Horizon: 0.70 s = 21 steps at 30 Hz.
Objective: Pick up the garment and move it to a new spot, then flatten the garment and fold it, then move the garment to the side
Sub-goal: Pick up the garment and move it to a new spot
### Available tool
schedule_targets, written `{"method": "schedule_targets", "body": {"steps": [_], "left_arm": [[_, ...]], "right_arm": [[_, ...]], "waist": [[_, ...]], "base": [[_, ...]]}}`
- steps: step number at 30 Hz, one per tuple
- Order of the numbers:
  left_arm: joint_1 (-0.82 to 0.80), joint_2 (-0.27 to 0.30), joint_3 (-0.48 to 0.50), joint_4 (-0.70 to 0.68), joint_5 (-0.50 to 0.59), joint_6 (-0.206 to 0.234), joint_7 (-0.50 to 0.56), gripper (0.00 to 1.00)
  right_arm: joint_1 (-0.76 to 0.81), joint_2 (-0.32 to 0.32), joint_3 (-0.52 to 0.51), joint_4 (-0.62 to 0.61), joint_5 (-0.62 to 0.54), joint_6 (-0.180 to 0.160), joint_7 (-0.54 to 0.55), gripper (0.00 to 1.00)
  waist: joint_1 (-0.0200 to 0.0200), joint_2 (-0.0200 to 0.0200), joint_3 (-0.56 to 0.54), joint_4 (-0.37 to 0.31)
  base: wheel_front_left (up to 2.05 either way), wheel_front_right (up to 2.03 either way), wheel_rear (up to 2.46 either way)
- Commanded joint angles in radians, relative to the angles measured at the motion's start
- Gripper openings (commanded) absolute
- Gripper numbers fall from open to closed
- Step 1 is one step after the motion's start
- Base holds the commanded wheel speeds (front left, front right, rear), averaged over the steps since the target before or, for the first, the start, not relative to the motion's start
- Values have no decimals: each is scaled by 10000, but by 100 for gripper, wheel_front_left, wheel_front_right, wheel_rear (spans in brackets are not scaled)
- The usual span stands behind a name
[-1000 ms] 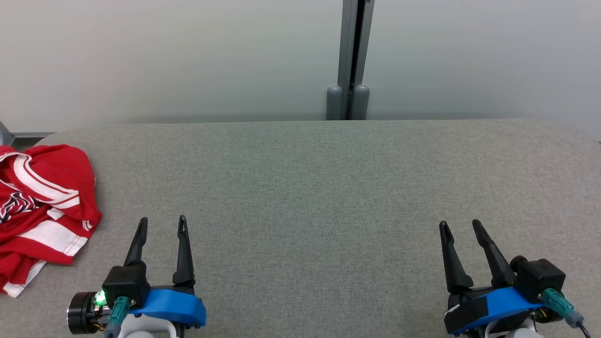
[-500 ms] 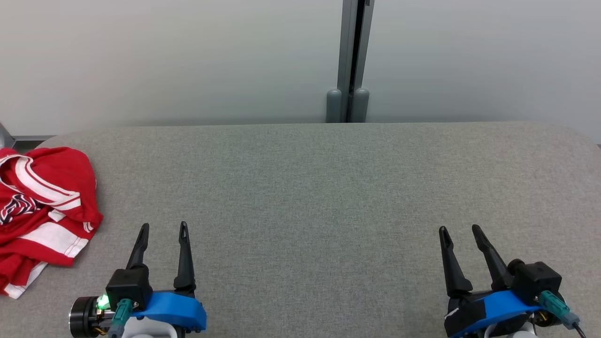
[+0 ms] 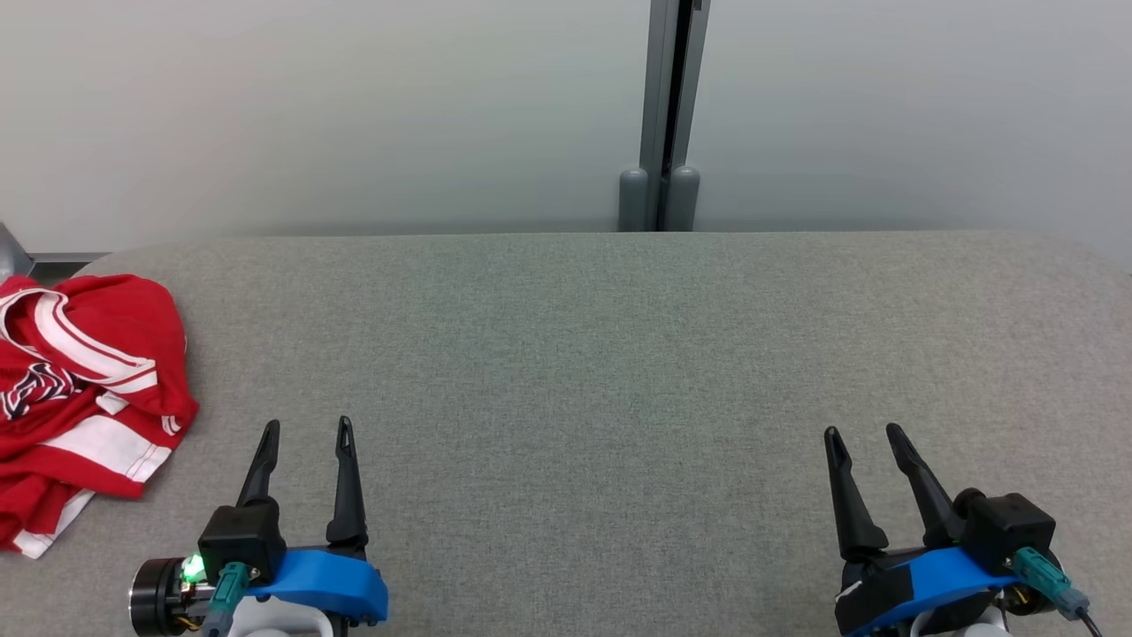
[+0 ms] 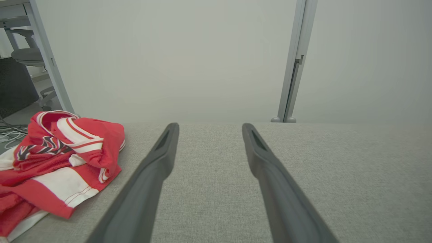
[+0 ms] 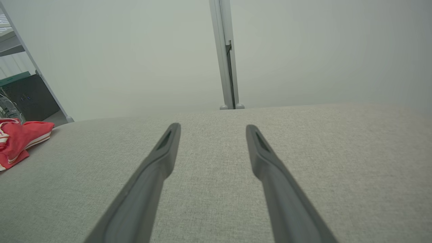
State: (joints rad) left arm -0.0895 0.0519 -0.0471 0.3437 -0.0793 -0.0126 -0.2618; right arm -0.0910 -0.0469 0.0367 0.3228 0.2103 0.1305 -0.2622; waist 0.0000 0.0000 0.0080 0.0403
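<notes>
Slight head-camera shift only; left pincer [image 3: 307, 423] and right pincer [image 3: 860, 430] wide open, empty; crumpled red-white garment [image 3: 88, 398], emblem [image 3: 31, 389] unreadable.

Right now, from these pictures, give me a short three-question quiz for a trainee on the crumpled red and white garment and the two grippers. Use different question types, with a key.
1. True or false: the crumpled red and white garment lies at the middle of the grey fabric-covered table.
2. The left gripper, with its two long dark fingers, is: A) shut on the garment, B) open and empty, C) shut on nothing.
3. Which is nearer the garment, the left gripper or the right gripper?
Key: 1 false, it lies at the table's left edge. 2 B. 3 the left gripper.
</notes>
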Motion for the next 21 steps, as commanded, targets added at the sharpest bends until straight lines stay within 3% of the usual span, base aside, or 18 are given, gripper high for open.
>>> {"method": "schedule_targets", "body": {"steps": [1,11,21], "left_arm": [[-117,-8,21,4,15,-19,-50,100],[-178,-8,223,-67,65,22,-49,100],[-192,12,450,-124,103,15,-49,100]], "right_arm": [[-28,-62,5,-24,-33,4,-42,100],[-52,-59,120,-59,27,4,-37,100],[-57,-59,258,-77,46,4,-28,100]], "waist": [[0,0,4,17],[0,0,60,528],[0,0,133,1595]], "base": [[0,0,0],[0,0,0],[0,0,0]]}}
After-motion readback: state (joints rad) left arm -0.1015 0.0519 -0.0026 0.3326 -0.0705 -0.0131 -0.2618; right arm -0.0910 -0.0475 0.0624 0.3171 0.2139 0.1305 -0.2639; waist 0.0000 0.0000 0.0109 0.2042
